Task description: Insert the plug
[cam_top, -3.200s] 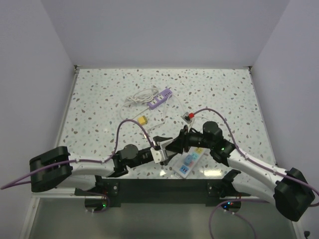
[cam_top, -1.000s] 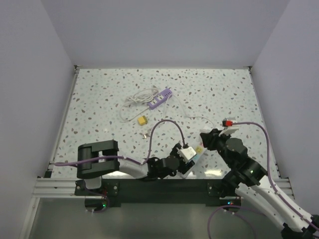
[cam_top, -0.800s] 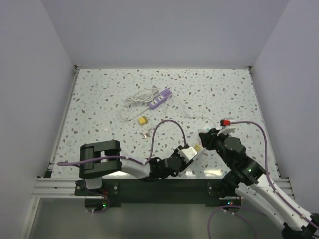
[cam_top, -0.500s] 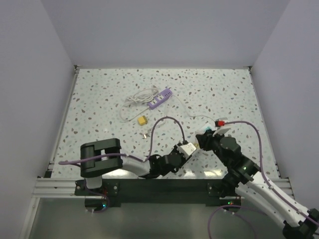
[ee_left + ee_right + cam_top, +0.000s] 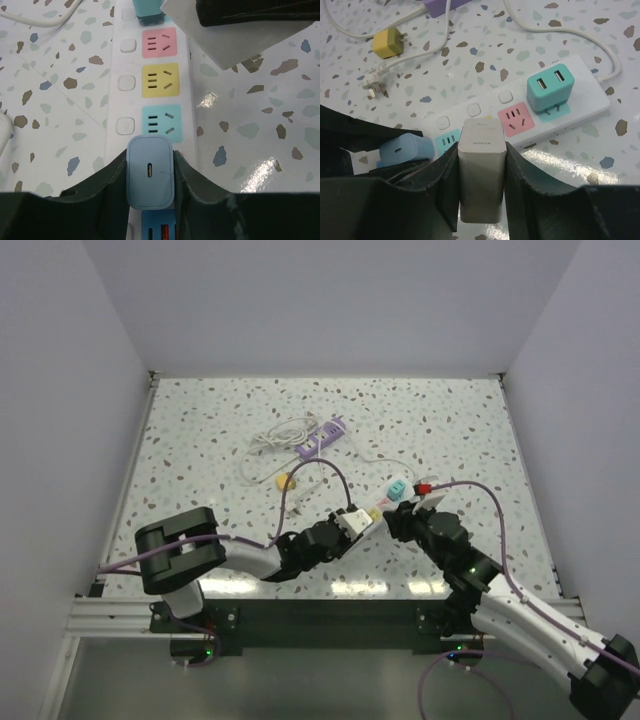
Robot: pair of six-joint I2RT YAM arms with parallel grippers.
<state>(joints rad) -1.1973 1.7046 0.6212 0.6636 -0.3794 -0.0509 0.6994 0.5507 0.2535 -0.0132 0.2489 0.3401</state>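
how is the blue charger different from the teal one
The blue charger is clamped in the jaws of the left gripper; the teal charger stands free, plugged into the end socket of the power strip. The blue charger shows one small oval port, the teal charger two rectangular ones. Both are small rounded blocks.

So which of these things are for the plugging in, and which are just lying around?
For the job: blue charger, grey charger, white power strip.
Just lying about: yellow plug, purple strip, loose white plug.
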